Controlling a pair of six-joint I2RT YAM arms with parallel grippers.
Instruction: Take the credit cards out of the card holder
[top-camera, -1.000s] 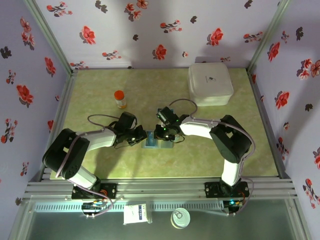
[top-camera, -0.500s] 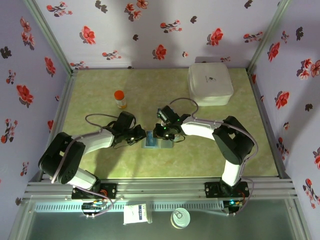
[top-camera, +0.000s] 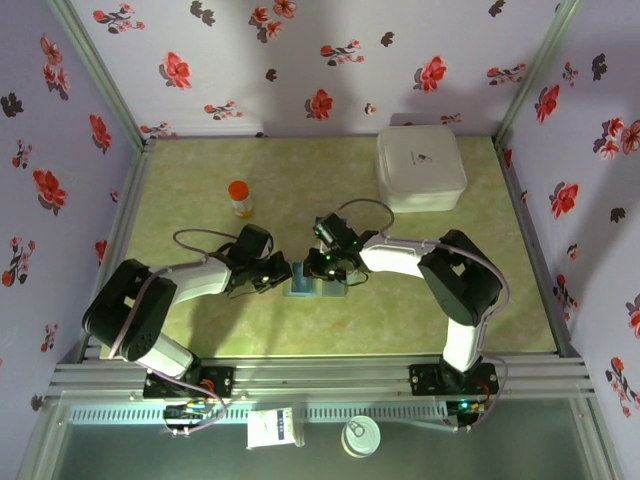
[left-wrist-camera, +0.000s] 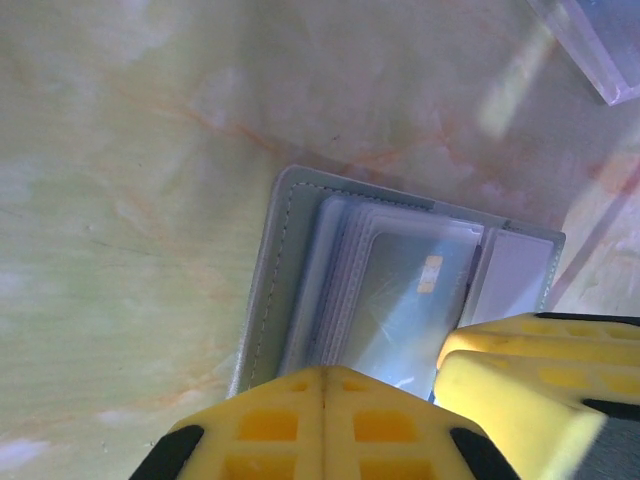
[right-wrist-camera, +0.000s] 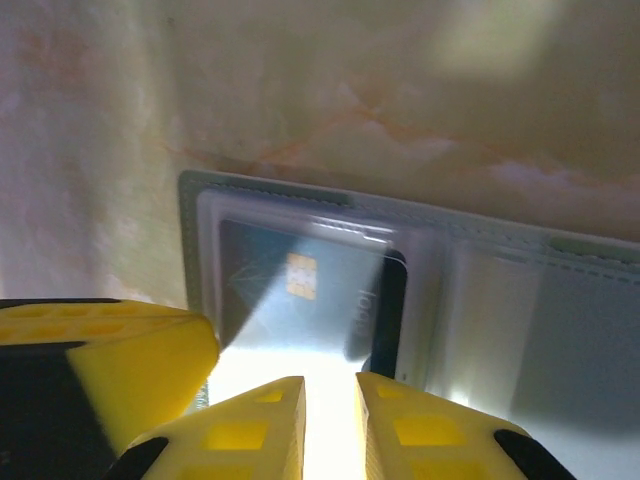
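Lying flat and open, the card holder (top-camera: 312, 281) has the left gripper (left-wrist-camera: 323, 372) at its left edge, fingers pressed together. The right gripper (right-wrist-camera: 330, 385) is over its right, its fingers slightly apart, and glare hides any grip. A teal credit card (right-wrist-camera: 300, 290) sits in a sleeve of the card holder. Beyond the card holder, an orange bottle (top-camera: 240, 197) stands to the left and a white box (top-camera: 420, 168) to the far right.

White box (top-camera: 421, 168), orange-capped bottle (top-camera: 240, 198)
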